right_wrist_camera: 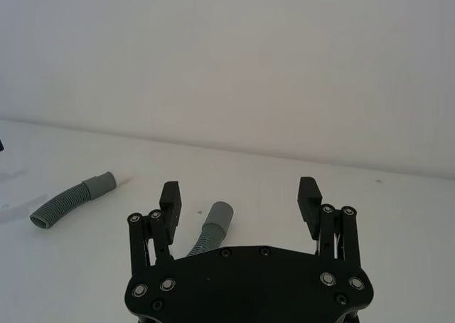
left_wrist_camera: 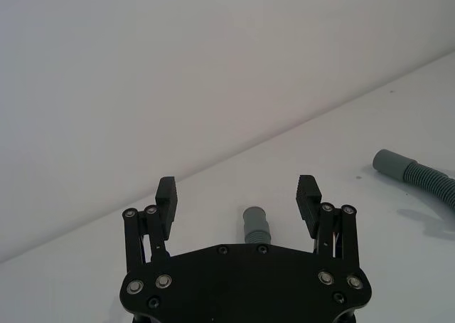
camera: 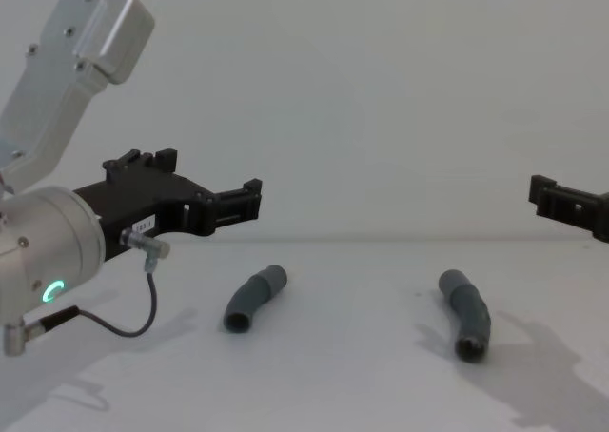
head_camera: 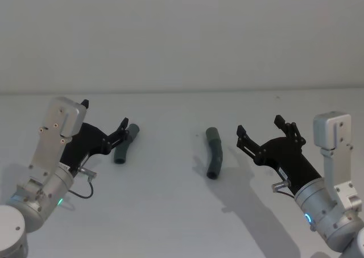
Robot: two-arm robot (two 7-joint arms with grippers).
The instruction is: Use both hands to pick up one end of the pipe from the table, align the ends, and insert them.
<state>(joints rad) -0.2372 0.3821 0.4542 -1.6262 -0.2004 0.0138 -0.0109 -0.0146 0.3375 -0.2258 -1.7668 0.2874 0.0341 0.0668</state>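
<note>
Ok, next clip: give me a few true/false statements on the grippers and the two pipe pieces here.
1. Both the left pipe piece and the right pipe piece lie on the table. True.
2. The left gripper is shut on the left pipe piece. False: it is open, above that piece, and grips nothing.
3. The two pieces are already joined. False: they lie apart, unconnected.
4. The right gripper is open and holds nothing. True.
</note>
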